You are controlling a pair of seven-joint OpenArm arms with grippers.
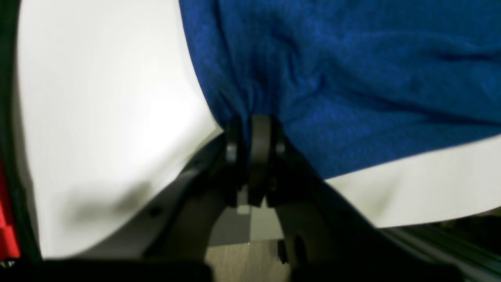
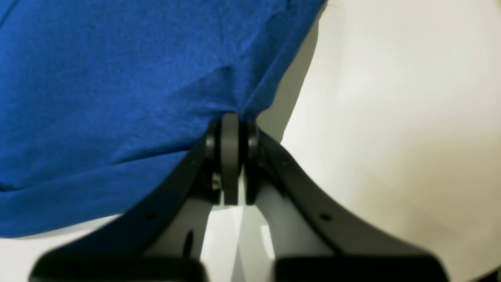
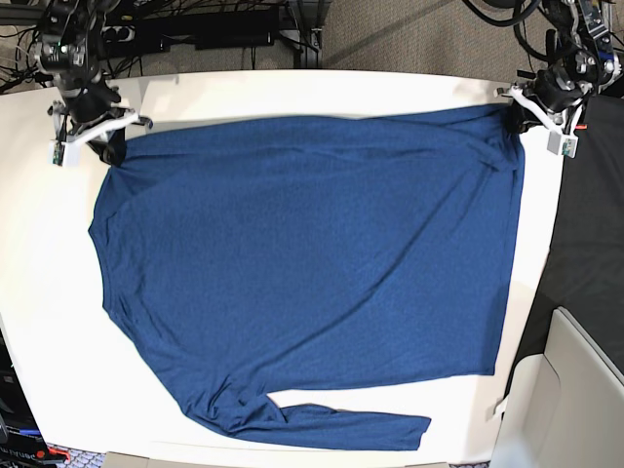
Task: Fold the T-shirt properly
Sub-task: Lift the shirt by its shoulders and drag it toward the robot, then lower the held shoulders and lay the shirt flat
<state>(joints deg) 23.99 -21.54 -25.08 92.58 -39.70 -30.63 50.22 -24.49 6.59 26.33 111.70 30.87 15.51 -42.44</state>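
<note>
both jaws pinched on far corners of T-shirt (image 3: 312, 263): left gripper (image 3: 517, 115), right gripper (image 3: 109, 146); body spreads toward near table (image 3: 292, 88) edge

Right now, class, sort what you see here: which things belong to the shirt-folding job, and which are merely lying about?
Belongs to the job:
- dark navy-blue long-sleeved knit T-shirt, spread flat
- left gripper, shut on a shirt corner
- right gripper, shut on the other far corner

Just lying about:
- white table
- black cables behind it
- dark cloth beside it
</note>
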